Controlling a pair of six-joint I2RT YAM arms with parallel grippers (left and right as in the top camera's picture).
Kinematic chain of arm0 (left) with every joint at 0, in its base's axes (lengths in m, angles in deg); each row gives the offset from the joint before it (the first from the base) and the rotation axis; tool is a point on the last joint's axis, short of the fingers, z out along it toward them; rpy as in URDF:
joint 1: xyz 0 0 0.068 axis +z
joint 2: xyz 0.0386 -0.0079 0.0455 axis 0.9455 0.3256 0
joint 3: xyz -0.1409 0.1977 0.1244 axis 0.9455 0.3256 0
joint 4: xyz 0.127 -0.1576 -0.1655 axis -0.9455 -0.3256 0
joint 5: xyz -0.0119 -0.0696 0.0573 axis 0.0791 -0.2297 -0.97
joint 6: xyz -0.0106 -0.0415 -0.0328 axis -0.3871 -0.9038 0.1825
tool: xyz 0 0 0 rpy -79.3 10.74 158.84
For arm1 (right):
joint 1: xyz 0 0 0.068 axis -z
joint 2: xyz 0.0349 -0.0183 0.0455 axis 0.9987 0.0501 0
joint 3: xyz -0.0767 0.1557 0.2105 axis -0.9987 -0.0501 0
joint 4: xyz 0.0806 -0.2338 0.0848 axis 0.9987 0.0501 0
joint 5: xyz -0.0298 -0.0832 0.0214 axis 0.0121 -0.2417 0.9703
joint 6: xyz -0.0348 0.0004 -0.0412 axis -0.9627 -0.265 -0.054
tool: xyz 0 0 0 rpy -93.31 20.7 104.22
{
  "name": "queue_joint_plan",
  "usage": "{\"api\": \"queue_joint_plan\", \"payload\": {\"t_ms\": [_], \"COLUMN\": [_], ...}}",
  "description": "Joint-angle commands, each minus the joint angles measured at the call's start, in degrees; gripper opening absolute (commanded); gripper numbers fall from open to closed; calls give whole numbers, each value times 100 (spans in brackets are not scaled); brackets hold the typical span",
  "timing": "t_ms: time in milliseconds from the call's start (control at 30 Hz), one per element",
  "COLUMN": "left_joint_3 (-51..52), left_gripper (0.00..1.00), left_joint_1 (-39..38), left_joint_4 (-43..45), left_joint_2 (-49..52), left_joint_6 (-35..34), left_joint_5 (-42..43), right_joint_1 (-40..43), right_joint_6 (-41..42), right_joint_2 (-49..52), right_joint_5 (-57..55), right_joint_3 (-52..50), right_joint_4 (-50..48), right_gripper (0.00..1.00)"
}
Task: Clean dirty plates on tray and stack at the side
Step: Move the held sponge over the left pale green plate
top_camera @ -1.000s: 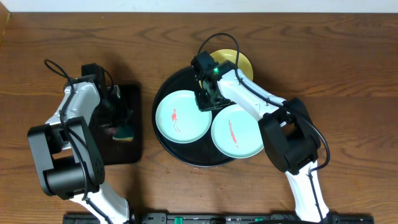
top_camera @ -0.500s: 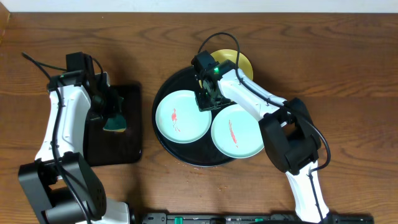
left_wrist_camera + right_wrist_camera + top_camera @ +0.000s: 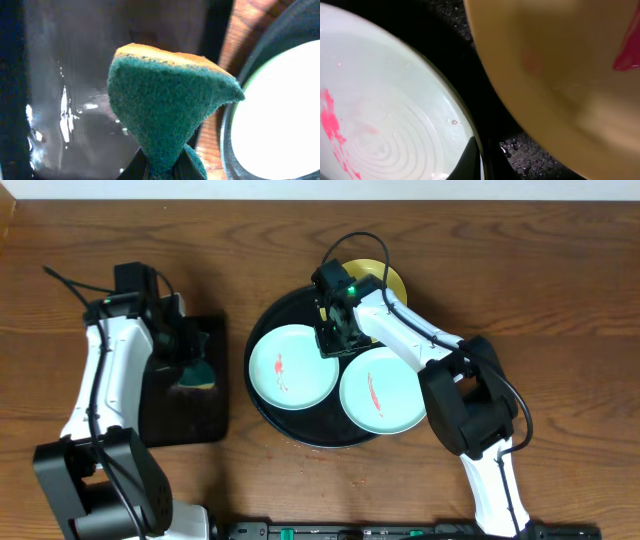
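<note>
The desk (image 3: 560, 290) is dark brown wood with a plain grain; a strip of pale wall (image 3: 320, 188) runs along its far edge; a rectangular black tray (image 3: 190, 415), wet and glossy in the left wrist view, lies on the left side. The round black tray (image 3: 272, 320) sits mid-desk with two plates flat inside it, side by side and nearly touching; the left mint plate (image 3: 300, 375) bears a red smear left of its middle, the right mint plate (image 3: 390, 405) a red streak at its centre. The yellow plate (image 3: 390, 280) shows at the tray's far rim, partly hidden by the right arm; in the right wrist view it is blurred and close, with a red smear well inside its rim. The left hand (image 3: 186, 352) is clamped on a sponge (image 3: 165, 120), green scourer over a yellow layer, above the rectangular tray. The right hand (image 3: 335, 338) hangs over the round tray between the yellow plate and the left mint plate; it is shut.
</note>
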Motion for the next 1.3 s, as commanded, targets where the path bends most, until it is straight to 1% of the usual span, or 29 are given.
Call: {"api": "queue_joint_plan", "payload": {"t_ms": [0, 200, 333, 367, 533, 633, 933, 967, 1067, 1167, 1267], "left_joint_3": [-136, -120, -103, -103, -103, -103, -96, -92, -85, -81, -81], "left_gripper": [7, 7, 7, 8, 7, 8, 7, 7, 7, 7, 7], "left_joint_1": [-402, -1204, -1580, -1751, -2168, -2236, -2271, -2275, -2275, -2275, -2273], "left_joint_4": [129, 616, 857, 920, 975, 970, 782, 780, 785, 787, 861], "left_joint_2": [-122, -15, 155, 293, 885, 1141, 1521, 1550, 1646, 1753, 1797], "left_joint_6": [-660, -1427, -1735, -1864, -2065, -2229, -2249, -2181, -1967, -1908, -1862], "left_joint_5": [118, 118, 118, 118, 114, 116, 160, 286, 1060, 1705, 1875], "right_joint_1": [57, 57, 57, 57, 59, 59, 59, 59, 57, 57, 57], "right_joint_6": [83, 83, 83, 83, 83, 83, 83, 83, 81, 81, 81], "right_joint_2": [160, 160, 160, 160, 160, 160, 160, 160, 160, 160, 160], "right_joint_5": [-9, -9, -9, -9, -11, -11, -11, -11, -11, -11, -11], "right_joint_3": [-17, -17, -17, -17, -17, -17, -17, -17, -17, -17, -17], "right_joint_4": [-46, -44, -42, -39, -24, -2, -7, -7, -4, -2, -2], "right_gripper": [1, 1, 1, 1, 1, 1, 1, 1, 1, 1, 1]}}
